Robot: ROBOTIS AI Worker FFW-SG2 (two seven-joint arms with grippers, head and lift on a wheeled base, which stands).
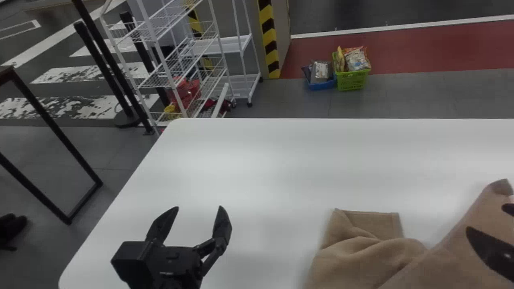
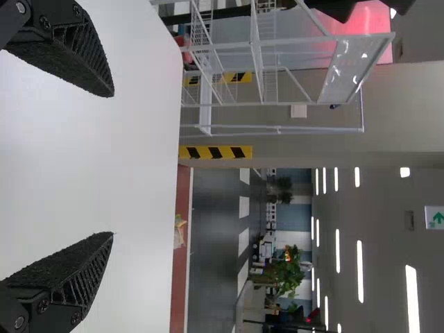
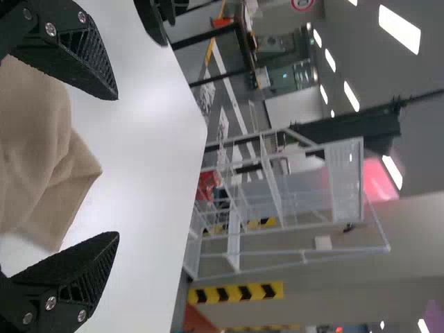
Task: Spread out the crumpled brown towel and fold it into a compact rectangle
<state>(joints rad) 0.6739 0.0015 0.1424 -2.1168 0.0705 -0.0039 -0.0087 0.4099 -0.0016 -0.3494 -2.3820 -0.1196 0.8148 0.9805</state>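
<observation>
Brown towel on the white table, around 4 to 5 o'clock in the head view. Not flat: rumpled folds at the near side, one flatter hemmed flap poking out at the towel's own 11 o'clock, and a narrow peak at its 2 o'clock by the head view's edge. Right gripper at 4 o'clock, over the peaked part of the towel. Right wrist view has its jaws wide apart, nothing pinched, with towel cloth in sight past them and a creased corner between. Left gripper at 7 o'clock, above the table and well apart from the towel; jaws wide, nothing between them.

Beyond the table: white wire rack between 10 and 11 o'clock, with red and yellow items low down; black posts at 10; dark-framed stand at 9. Yellow-black striped pillar edge at 12. Green basket at 2 with packets in it, blue bin just beside it at its 9 o'clock, both on the floor. Left wrist view also catches a green plant.
</observation>
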